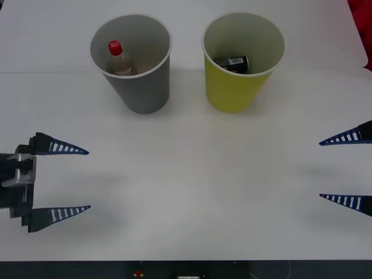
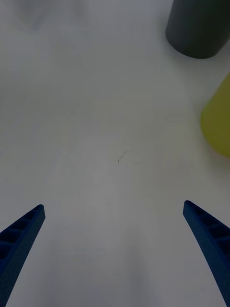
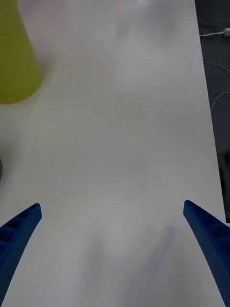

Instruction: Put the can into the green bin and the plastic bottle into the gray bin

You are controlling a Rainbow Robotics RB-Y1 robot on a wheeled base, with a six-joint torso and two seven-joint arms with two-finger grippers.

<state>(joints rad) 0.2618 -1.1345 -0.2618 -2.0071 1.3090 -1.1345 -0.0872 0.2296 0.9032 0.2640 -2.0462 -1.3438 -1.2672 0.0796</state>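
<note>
Already sorted, by the look of it. The plastic bottle point(image 1: 119, 58) is seen standing inside the gray bin point(image 1: 142, 90), red cap up, leaning toward the wall farthest from the green bin point(image 1: 235, 87). The can point(image 1: 232, 62) is seen lying on its side at the bottom of the green bin, long axis running roughly toward the gray bin. Both bins stand upright on the white bench point(image 1: 192, 186), the green one just beside the gray one, a narrow gap between them, not touching.

Left tool point(image 1: 61, 180): moving well above the bench, well apart from the gray bin on its near side and outward from it; fingers spread wide, nothing between them. Right tool point(image 1: 346, 170): held on the far side of the green bin from the gray bin, likewise nearer the robot; fingers spread wide, nothing gripped. In the right wrist view the gray bin's base point(image 2: 199, 29) and a slice of the green bin point(image 2: 218, 120) are seen ahead of the fingers.

Judgement: nothing is left to be picked up. Each tool is nearer its own bin, left to gray, right to green, but no object lies on the bench between tool and bin. Task is judged complete; the right arm is judged parked, the left still moving.
</note>
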